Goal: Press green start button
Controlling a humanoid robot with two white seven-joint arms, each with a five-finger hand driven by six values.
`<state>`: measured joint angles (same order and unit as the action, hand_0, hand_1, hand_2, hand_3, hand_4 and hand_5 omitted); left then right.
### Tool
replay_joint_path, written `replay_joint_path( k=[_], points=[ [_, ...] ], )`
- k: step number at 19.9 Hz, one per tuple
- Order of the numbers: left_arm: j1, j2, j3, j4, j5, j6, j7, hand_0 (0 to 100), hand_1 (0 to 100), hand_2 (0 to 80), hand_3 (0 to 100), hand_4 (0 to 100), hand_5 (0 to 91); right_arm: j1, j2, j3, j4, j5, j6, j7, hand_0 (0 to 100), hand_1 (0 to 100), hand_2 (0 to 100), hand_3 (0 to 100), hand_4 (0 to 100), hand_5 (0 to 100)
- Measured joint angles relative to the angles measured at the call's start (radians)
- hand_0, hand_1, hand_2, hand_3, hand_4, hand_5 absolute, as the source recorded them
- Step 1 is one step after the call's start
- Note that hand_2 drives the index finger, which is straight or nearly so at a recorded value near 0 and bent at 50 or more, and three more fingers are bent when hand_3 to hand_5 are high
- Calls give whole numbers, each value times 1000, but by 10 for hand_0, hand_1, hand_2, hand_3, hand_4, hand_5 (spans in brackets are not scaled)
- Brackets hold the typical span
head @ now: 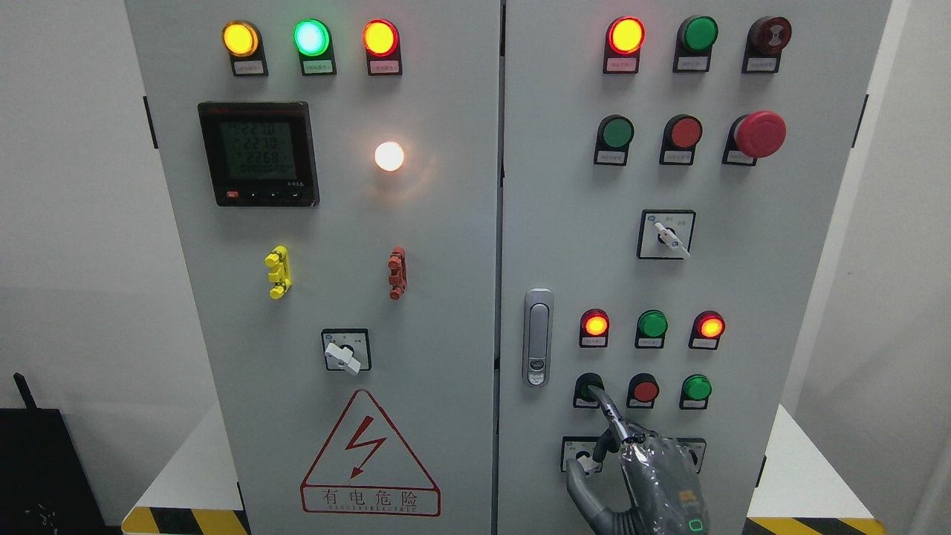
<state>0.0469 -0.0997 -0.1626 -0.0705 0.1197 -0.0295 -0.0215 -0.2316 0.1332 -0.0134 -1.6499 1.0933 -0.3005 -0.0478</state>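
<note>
Hand: right hand point(654, 475), grey metal under clear plastic wrap, rises from the bottom edge right of the middle; index finger point(605, 405) is stretched out, other fingers curled in, holding nothing.
Contact: fingertip touches the small round dark-green push button point(588, 388), which looks dimmer than its neighbours.
Where: lowest button row on the right door of the tall grey metal control cabinet point(446, 312), just right of the silver door latch point(538, 338); a round red button point(644, 390) sits beside it.
Left hand: not visible.
Advice: I would push straight into the panel, finger centred, without sliding toward the red button.
Risk: the thumb hangs near the lower selector switch point(583, 455).
</note>
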Motion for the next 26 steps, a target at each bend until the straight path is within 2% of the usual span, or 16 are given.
replay_joint_path(
  k=[13,26],
  points=[
    [0,0,0,0,0,0,0,120,556,0,0,0,0,19,1,9,-9,-8,-1,1,622,374,0,697,659,604],
    [1,0,0,0,0,0,0,120,556,0,0,0,0,79,0,12,-81,-64,-10,2,716,385,0,698,644,573]
  ],
)
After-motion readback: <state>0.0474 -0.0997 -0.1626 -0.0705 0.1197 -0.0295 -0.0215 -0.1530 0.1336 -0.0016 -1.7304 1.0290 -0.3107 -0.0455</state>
